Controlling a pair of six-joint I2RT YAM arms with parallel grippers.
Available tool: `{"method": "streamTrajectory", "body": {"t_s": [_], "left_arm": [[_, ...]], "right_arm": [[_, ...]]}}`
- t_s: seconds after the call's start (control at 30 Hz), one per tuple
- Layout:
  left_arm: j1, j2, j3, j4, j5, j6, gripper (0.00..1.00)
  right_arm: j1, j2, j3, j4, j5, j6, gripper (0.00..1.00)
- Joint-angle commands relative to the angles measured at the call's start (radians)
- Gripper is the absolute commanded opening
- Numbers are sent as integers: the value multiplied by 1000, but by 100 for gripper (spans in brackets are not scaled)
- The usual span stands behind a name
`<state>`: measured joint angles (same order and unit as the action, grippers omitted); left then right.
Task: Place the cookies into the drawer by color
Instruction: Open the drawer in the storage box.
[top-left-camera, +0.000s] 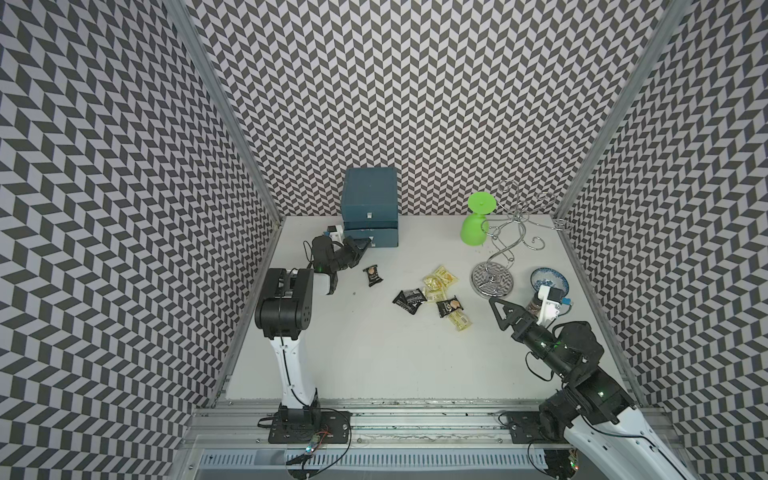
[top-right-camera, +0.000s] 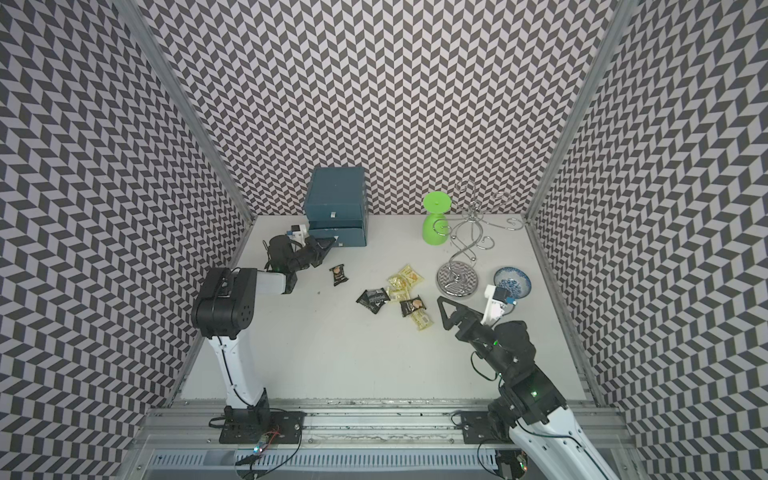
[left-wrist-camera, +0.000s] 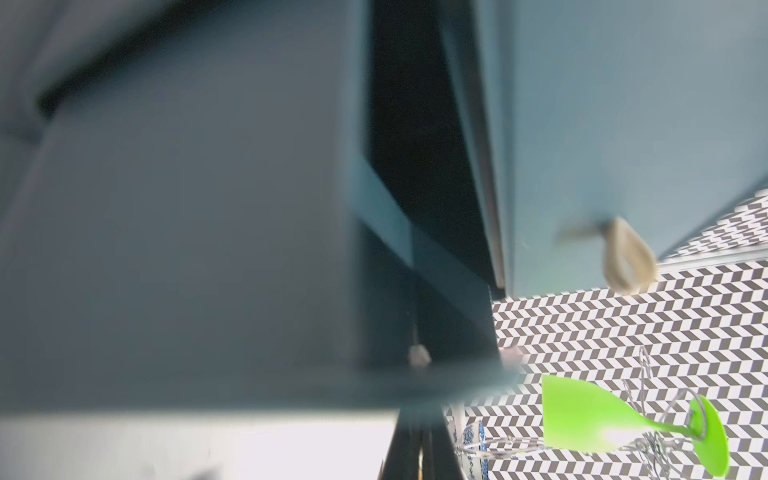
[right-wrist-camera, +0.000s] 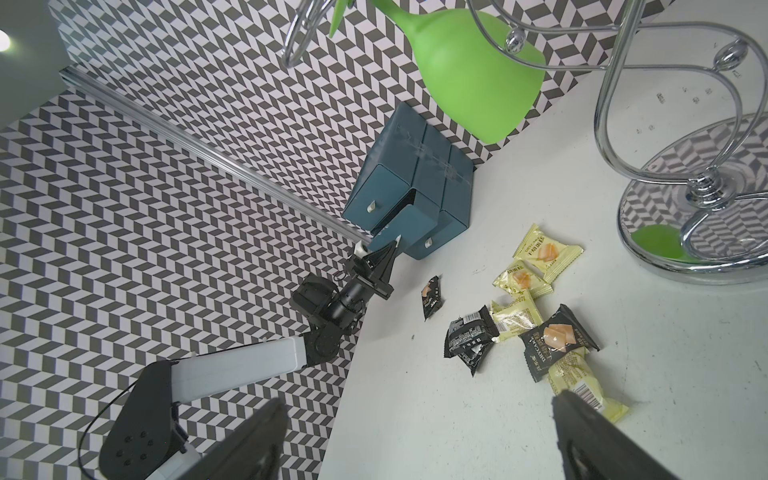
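Note:
The teal drawer (top-left-camera: 370, 195) stands at the back wall, its middle drawer (right-wrist-camera: 409, 222) pulled partly out. My left gripper (top-left-camera: 367, 241) is shut, tips against that drawer's front (right-wrist-camera: 394, 247); I cannot tell whether the pull tab is pinched. In the left wrist view the drawer fronts are a blur up close. One black cookie (top-left-camera: 372, 276) lies alone. More black cookies (top-left-camera: 409, 300) and yellow cookies (top-left-camera: 440, 279) lie mixed mid-table. My right gripper (right-wrist-camera: 419, 399) hovers open and holds nothing, just right of the pile (top-left-camera: 495, 301).
An upturned green goblet (top-left-camera: 477, 224) and a chrome wire rack (top-left-camera: 492, 281) stand at the back right. A blue-and-white bowl (top-left-camera: 549, 279) sits behind the right wrist. Patterned walls close in three sides.

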<state>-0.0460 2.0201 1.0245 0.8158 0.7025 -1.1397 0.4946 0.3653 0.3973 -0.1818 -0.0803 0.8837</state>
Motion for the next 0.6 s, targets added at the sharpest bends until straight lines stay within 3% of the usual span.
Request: {"method": "streamTrajectory", "body": {"t_s": [0.0, 0.37, 0.57], "left_arm": [[-14, -91, -72, 30, 16, 26, 0], [-35, -247, -225, -124, -57, 166, 1], [-38, -186, -237, -55, -52, 140, 23]], "right_arm": [[3, -13, -1, 39, -4, 1, 100], [4, -12, -14, 57, -16, 10, 100], [3, -13, -4, 47, -15, 8, 100]]}}
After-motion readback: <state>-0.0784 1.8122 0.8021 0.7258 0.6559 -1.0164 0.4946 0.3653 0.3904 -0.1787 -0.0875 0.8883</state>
